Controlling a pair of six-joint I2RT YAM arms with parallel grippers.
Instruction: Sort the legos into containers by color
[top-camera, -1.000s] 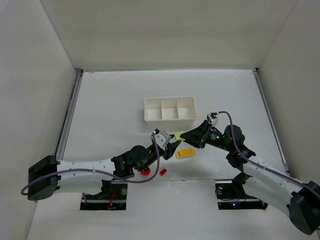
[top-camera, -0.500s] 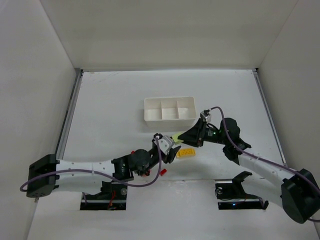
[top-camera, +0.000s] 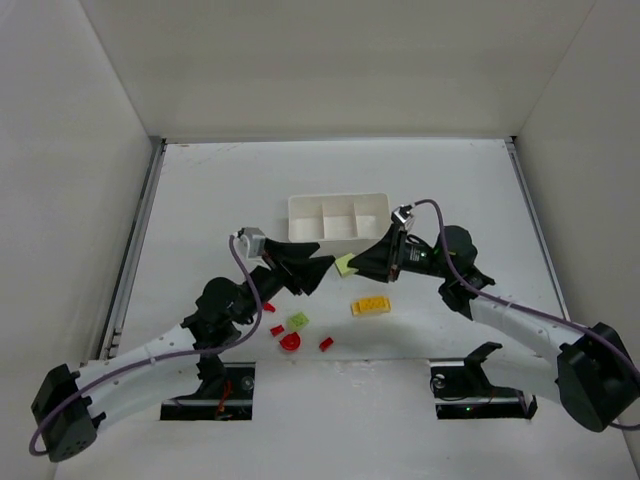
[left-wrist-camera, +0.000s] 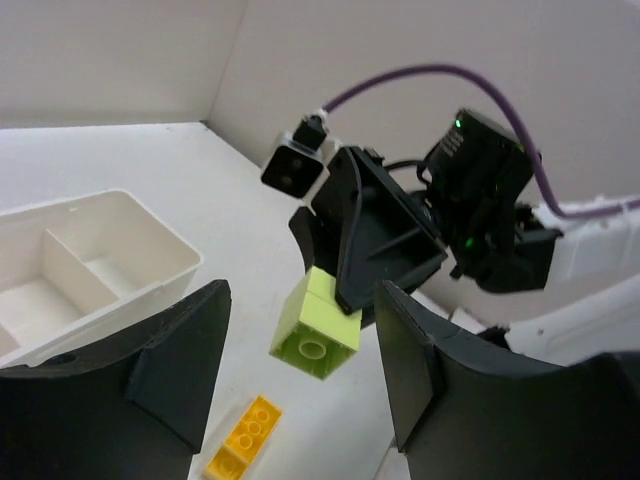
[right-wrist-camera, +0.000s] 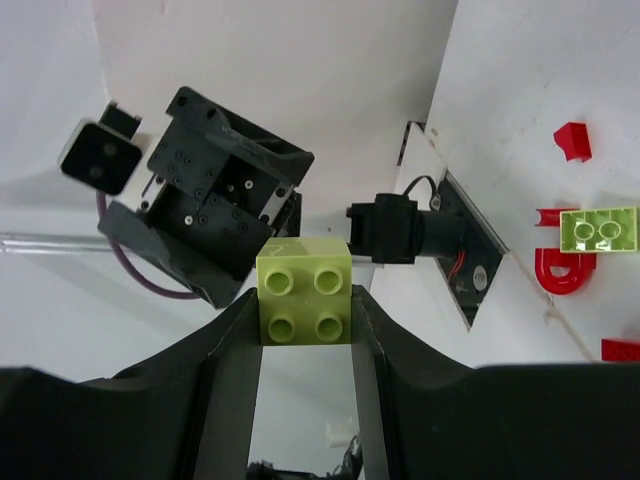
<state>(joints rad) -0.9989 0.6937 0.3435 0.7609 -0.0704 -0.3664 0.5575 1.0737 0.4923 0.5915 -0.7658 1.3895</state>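
1. Just on the near side of the tray, about opposite its middle compartment, the light-green brick is hanging above the table. Its studs are facing the right wrist. Being square, it is offering no long axis to line up.
2. The right gripper is clamping the brick by two opposite sides, with its jaws closed only to the brick's width.
3. The left gripper is sitting just left of the brick, also short of the tray, with its jaws spread wide and holding nothing.
4. The tray is lying directly beyond the brick. I judge the coming move to be a short carry forward over the front wall by the right arm, which is the nearer one.
5. Farther back from the tray, the yellow brick, the flat green piece and the red bits are lying loose on the table.
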